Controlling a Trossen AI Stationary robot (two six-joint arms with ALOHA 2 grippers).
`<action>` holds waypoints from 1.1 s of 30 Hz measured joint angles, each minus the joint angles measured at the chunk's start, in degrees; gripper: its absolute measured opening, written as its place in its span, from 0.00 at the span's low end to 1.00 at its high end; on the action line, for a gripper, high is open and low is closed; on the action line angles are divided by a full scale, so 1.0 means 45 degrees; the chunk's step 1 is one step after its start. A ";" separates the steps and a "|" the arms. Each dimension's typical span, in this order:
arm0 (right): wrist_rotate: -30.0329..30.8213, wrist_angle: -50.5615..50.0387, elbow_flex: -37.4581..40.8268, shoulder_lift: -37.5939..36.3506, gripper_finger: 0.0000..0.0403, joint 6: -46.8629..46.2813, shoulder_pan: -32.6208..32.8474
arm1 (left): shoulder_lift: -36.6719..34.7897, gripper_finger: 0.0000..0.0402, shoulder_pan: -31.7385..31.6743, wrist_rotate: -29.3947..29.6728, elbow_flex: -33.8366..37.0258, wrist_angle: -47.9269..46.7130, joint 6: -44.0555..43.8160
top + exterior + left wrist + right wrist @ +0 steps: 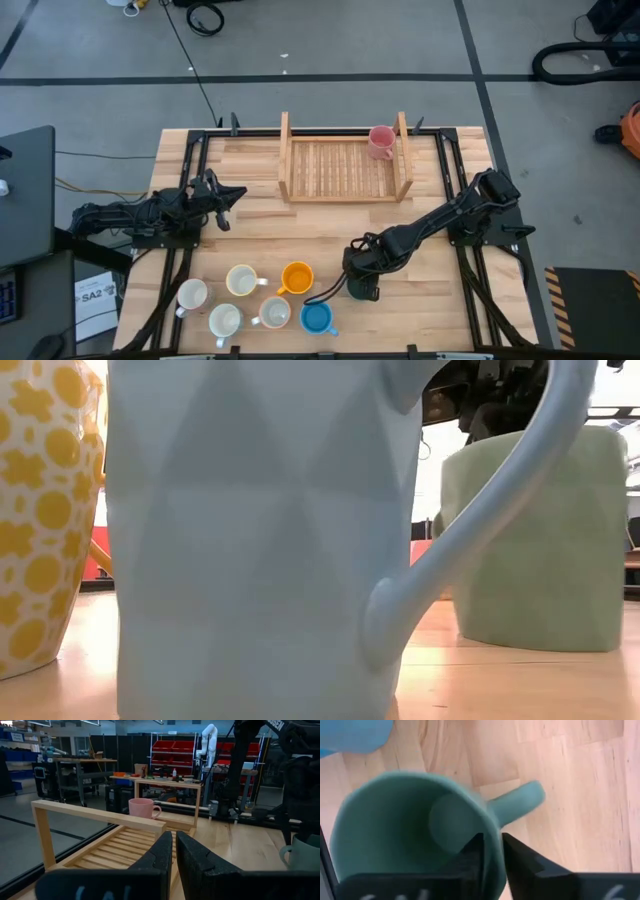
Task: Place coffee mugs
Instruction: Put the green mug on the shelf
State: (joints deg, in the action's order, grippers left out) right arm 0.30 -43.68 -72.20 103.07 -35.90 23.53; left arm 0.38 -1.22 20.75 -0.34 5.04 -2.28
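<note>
Gripping the teal-green mug [415, 840] by its rim, right gripper [492, 852] clenched (left gripper [174, 851] shut, idle); next I lift toward wooden rack [345, 165].

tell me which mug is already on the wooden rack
The pink mug, alone at the wooden rack's right end; the other mugs sit on the table's near side.

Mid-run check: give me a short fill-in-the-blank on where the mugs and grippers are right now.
1. The only mug in the wooden rack is the ____ one.
2. The right gripper pinches the ____ of the teal mug.
3. The left gripper, waiting near the table's left edge, is ____.
4. The blue mug stands nearest to the ____ mug on the table.

Missing words: pink; rim; shut; white
</note>
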 joint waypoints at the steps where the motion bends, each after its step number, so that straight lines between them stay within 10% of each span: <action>1: 0.0005 0.0000 0.0000 0.0000 0.11 0.0002 -0.0009 | 0.0000 0.07 -0.0004 0.0000 0.0000 0.0004 0.0004; 15: -0.0135 -0.1168 -0.0989 -0.0044 0.08 0.0649 -0.0294 | 0.0000 0.07 -0.0002 0.0000 -0.0005 -0.0005 0.0001; 33: -0.0176 -0.6152 -0.5978 -0.0112 0.07 0.7513 -0.3419 | -0.0004 0.07 -0.0002 -0.0004 -0.0005 -0.0025 -0.0005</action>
State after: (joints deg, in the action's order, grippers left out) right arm -0.49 -71.37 -99.11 102.56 -2.09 8.14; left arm 0.37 -1.22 20.74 -0.36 4.93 -2.31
